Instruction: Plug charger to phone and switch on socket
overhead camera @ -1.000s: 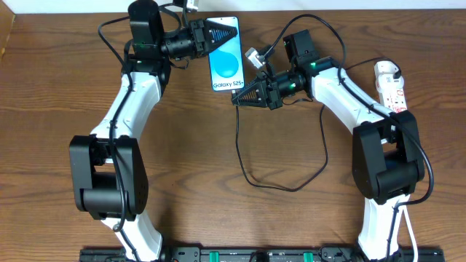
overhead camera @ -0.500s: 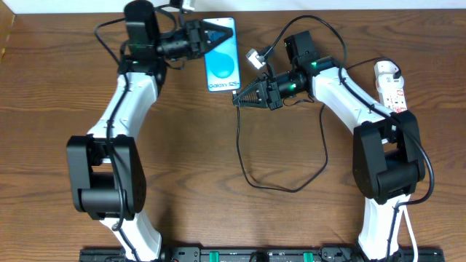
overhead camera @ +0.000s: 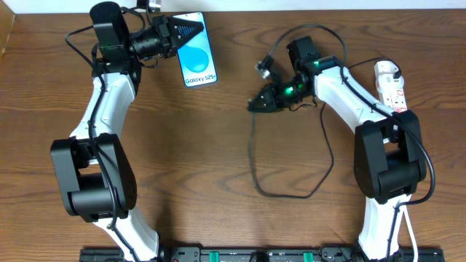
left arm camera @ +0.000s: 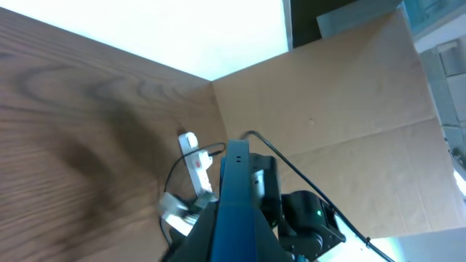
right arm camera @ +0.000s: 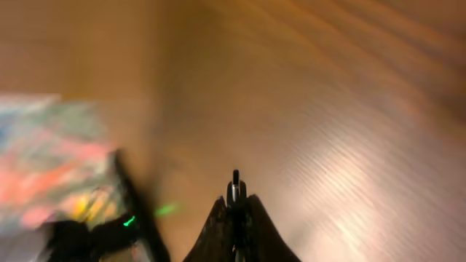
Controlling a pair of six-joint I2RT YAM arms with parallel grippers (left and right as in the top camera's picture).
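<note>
L gripper [overhead camera: 195,29]: pinched on top end of phone [overhead camera: 198,62], far-left rear of table [overhead camera: 182,189]; bottom edge free, prob. for plug access | R gripper [overhead camera: 255,105]: clamped on charger [overhead camera: 252,149] plug end, tip aimed down at table, well apart; cable slack behind | socket [overhead camera: 392,86]: far right, untouched, switch step pending
</note>
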